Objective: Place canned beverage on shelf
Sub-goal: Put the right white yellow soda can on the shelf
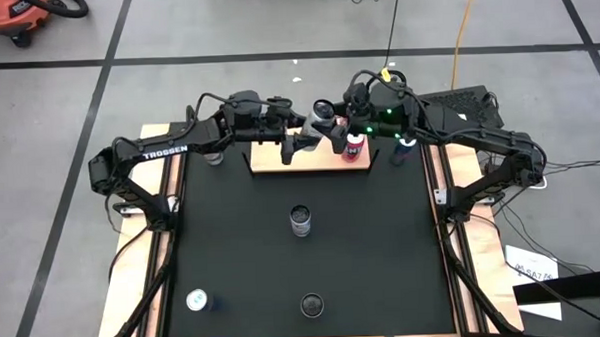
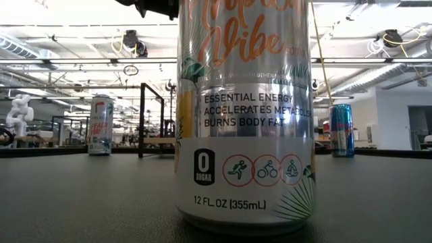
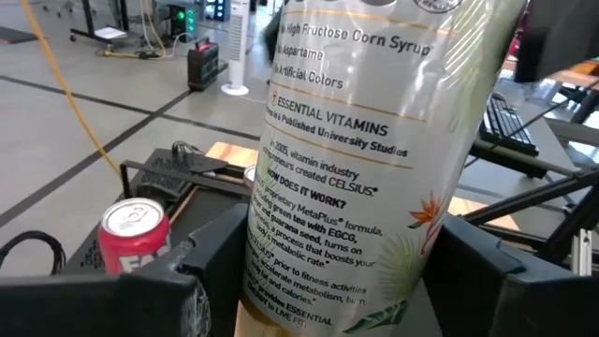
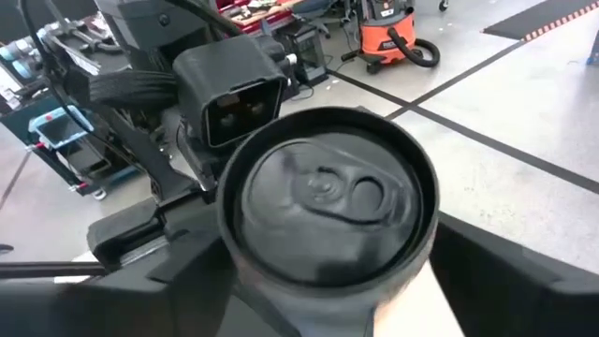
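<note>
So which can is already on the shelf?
The red can, upright near the shelf's right end. One Celsius can is held above; the rest stand on the mat.

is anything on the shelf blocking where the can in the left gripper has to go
Only a red can stands on the shelf, toward its right end. The board's left part looks bare near the silver can in the left gripper.

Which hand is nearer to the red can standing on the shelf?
Right. The right hand is just beside the red can on the shelf, toward the board's middle. The left hand is farther along the board, gripping a white can.
</note>
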{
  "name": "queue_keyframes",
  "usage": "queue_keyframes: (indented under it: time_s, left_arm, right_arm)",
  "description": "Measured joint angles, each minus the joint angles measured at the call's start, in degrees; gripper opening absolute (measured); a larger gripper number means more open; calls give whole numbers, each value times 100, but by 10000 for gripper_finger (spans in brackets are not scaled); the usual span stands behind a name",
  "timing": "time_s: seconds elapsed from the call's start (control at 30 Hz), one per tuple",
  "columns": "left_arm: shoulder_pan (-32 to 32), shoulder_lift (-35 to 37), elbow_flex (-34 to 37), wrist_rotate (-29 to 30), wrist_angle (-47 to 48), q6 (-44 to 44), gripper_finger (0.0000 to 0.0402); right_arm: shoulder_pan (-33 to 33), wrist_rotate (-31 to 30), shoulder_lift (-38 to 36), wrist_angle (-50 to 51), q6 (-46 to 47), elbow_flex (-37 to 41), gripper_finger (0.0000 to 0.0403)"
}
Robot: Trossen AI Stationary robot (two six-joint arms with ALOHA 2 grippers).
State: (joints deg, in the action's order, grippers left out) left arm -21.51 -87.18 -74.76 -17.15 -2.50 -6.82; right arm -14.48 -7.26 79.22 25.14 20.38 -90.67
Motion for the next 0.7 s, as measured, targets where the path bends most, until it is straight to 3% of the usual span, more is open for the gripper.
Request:
queue_keyframes:
  time_s: [0.2,0.4,0.57,0.7]
  left_arm:
    - [-74,0,-11,-31,161,-32,247]
    - [-142,33,-24,351,784,182,291]
    - [-438,285,-85,643,1841,266,347]
    - [-586,479,-83,745,2664,268,371]
  right_arm:
    - [-103,54,14,-13,-138,0,228]
    - [-209,63,249,20,-559,0,228]
    - [-499,-134,782,73,-946,9,235]
    - [-794,-14,1184,-98,-1310,9,235]
